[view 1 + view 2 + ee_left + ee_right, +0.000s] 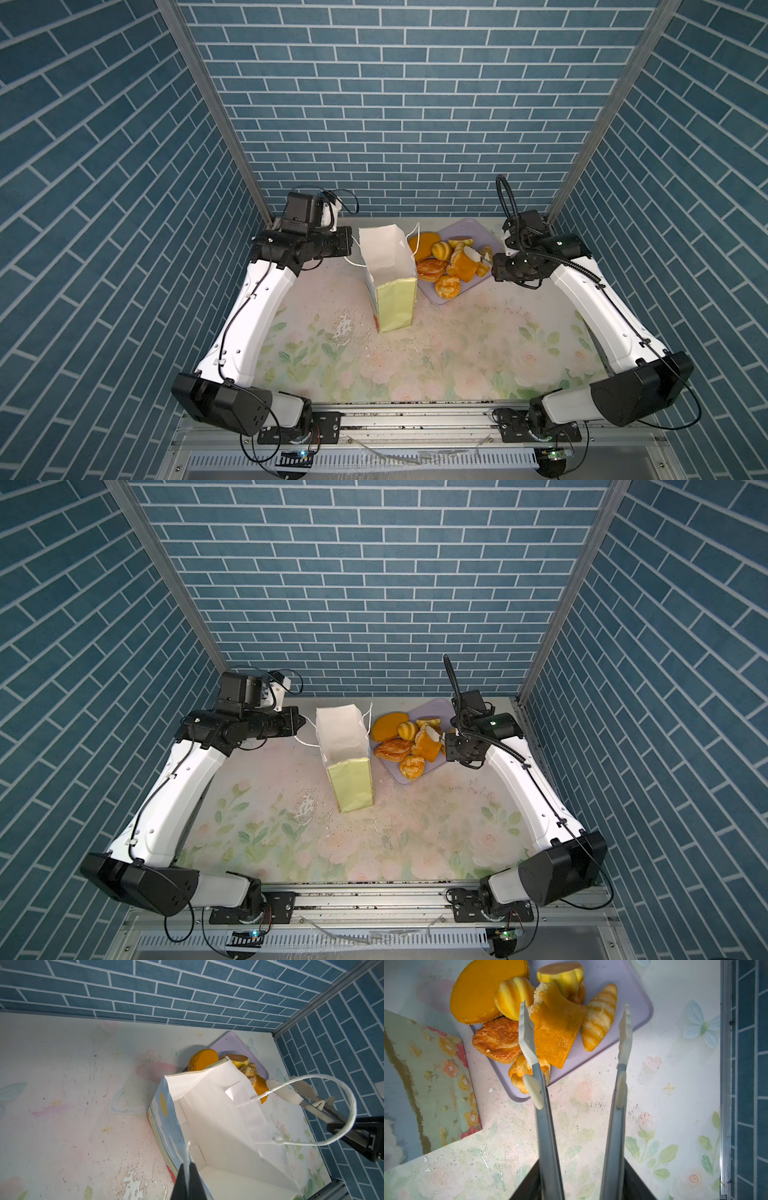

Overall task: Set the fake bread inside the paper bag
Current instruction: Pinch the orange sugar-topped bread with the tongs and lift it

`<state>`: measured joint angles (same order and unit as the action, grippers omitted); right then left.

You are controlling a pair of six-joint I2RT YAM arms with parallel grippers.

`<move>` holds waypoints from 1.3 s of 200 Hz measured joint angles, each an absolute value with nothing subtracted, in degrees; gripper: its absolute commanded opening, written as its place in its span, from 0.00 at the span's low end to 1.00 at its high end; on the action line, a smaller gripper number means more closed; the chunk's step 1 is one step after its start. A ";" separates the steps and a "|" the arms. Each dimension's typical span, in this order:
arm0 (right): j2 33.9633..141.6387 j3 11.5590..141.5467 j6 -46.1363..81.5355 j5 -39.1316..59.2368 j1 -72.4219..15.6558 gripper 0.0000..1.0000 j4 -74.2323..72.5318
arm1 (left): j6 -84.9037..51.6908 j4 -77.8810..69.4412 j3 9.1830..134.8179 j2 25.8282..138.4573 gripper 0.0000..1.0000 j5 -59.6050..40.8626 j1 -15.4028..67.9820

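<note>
floral-print tabletop (457, 345), enclosed by blue brick-patterned walls. contents listed left to right.

- left gripper (188, 1164): fingers pressed together on the white cord handle (188, 1147) of the paper bag (397, 303); the bag is thereby steadied directly ahead of the fingers.
- paper bag: upright, mouth open upward, white interior seen empty in the left wrist view; set between the two grippers, touched by neither except at the cord.
- lilac tray (471, 230): just beside the bag, on the side toward the right gripper (496, 266).
- fake bread (453, 264): piled on the tray, none seen in the bag; straight ahead of the right gripper and well nearer to it than to the left one.
- orange wedge (554, 1030): uppermost piece; long axis judged to run roughly along the arms of the tongs (546, 1118), so closure would fall across its narrow width.
- tongs: arms spread; one white tip is held above the wedge's edge, the other stands apart beyond a striped roll (600, 1020).
- right gripper: clamped on the tong handles; the bag mouth lies beyond the bread from it, toward the left gripper.
</note>
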<state>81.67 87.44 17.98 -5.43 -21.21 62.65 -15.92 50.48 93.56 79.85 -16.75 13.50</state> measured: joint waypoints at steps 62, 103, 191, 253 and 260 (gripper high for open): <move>81.76 86.70 22.06 -3.16 -21.39 0.58 62.26 | -15.90 50.72 91.68 77.67 0.00 -16.73 11.03; 82.96 84.95 25.32 -2.26 -22.02 0.60 59.72 | -15.97 50.48 89.89 76.07 0.13 -16.75 10.55; 92.03 84.60 28.32 -0.10 -24.14 0.57 54.37 | -15.77 48.88 87.74 73.91 0.27 -16.99 10.50; 93.76 84.60 29.74 0.71 -24.38 0.43 52.10 | -15.38 48.56 86.83 72.73 0.46 -16.60 10.50; 93.76 84.60 29.87 0.73 -24.38 0.41 52.01 | -15.35 48.58 86.80 72.64 0.47 -16.47 10.50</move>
<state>93.76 84.60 29.87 0.73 -24.38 52.01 -15.35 48.58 86.80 72.64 -16.47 10.50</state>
